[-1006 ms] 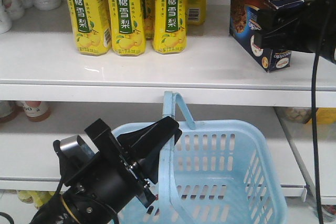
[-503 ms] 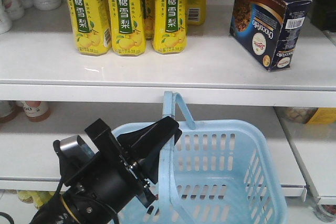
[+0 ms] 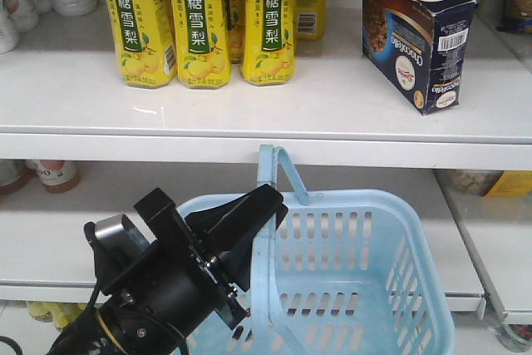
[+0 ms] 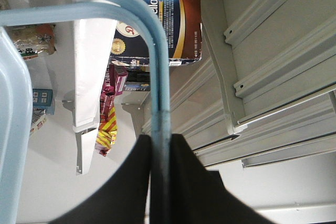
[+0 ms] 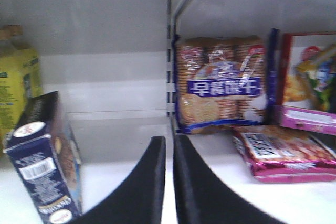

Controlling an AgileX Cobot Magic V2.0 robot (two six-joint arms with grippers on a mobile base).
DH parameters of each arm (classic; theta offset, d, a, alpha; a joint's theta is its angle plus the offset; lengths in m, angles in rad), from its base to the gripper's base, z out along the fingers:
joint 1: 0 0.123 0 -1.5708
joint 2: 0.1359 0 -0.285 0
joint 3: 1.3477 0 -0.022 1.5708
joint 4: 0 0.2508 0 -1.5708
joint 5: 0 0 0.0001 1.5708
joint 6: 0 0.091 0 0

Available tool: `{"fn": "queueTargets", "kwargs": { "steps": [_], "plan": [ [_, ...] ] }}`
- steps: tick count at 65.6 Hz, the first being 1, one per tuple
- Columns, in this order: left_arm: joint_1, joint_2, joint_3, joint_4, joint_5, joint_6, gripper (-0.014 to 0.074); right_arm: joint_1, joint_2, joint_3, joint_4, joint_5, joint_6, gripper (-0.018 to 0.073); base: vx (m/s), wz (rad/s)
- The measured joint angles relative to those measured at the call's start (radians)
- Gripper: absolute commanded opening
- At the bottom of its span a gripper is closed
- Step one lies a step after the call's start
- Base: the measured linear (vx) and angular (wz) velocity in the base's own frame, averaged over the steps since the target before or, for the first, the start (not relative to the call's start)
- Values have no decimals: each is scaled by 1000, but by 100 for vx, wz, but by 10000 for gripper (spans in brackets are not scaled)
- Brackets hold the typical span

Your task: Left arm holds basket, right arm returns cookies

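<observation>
Standing upright on the white shelf [image 3: 274, 106] at the upper right of the front view, the cookie box [image 3: 413, 34] touches no gripper, so the returning step looks complete and what remains is a judgement call: the right arm need only draw clear without nudging it. In the right wrist view the right gripper [image 5: 169, 182] shows its two curved black fingers pressed nearly together on nothing, the box at lower left of that frame. The left gripper [image 4: 160, 153] pinches the basket handle [image 4: 159, 66] between its wedge-shaped fingers. The basket [image 3: 357, 288] is glossy light blue plastic with slotted walls; the box is dark navy printed cardboard with sharp edges and a white barcode; the yellow drink bottles [image 3: 199, 18] beside it are smooth and slab-sided.
</observation>
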Motion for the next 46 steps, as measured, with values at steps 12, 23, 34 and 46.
{"fn": "queueTargets", "kwargs": {
  "steps": [12, 23, 34, 46],
  "plan": [
    [0, 0, 0, 0, 0, 0, -3, 0, -133, 34, 36, 41, -67, -6, 0, 0],
    [0, 0, 0, 0, 0, 0, -3, 0, -290, 202, 95, 40, -118, -3, 0, 0],
    [0, 0, 0, 0, 0, 0, -3, 0, -446, 364, 169, 11, -165, -3, 0, 0],
    [0, 0, 0, 0, 0, 0, -3, 0, -563, 505, 239, -3, -172, -3, 0, 0]
  ]
}}
